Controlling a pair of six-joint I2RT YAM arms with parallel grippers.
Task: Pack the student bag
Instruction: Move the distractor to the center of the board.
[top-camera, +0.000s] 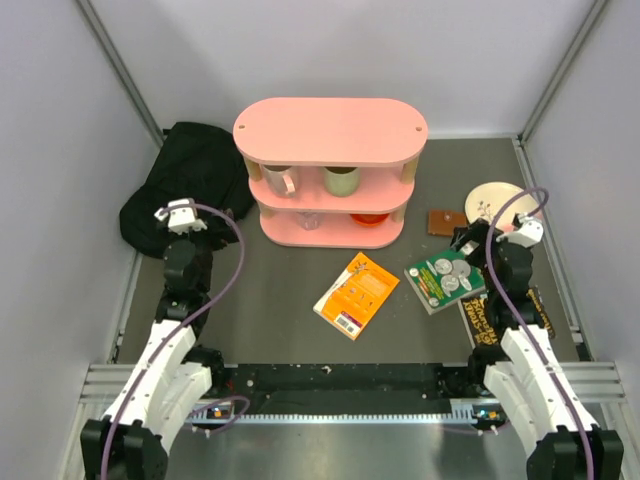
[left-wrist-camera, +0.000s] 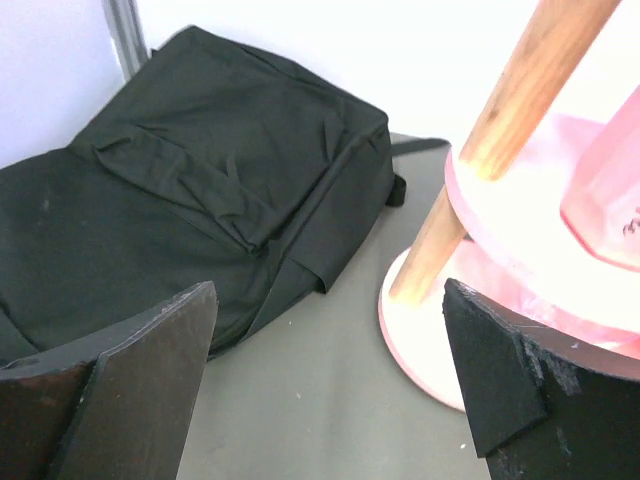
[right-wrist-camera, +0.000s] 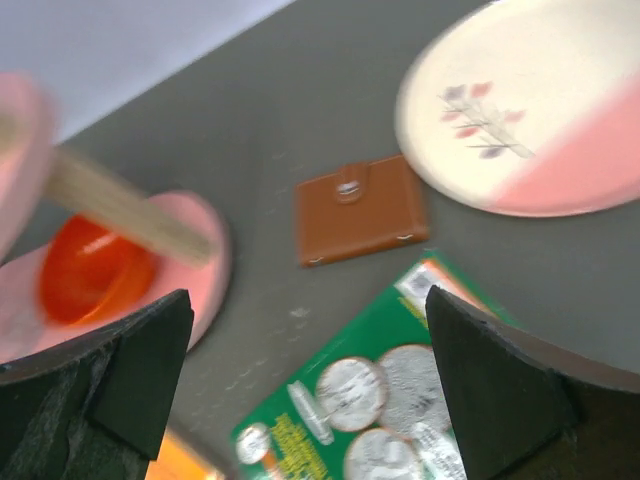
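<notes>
Now: student bag (top-camera: 185, 185) slumped at ten o'clock, just beside pink shelf (top-camera: 330, 130) at twelve; orange book (top-camera: 356, 293) centre, green book (top-camera: 445, 280) at three, plate (top-camera: 497, 203) at two, brown wallet (top-camera: 446, 221) beside plate. My left gripper (left-wrist-camera: 328, 330), right gripper (right-wrist-camera: 308, 320) spread wide, empty.

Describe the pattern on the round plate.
The plate is cream with a pink segment and a leafy sprig; the right wrist view shows it best.
</notes>
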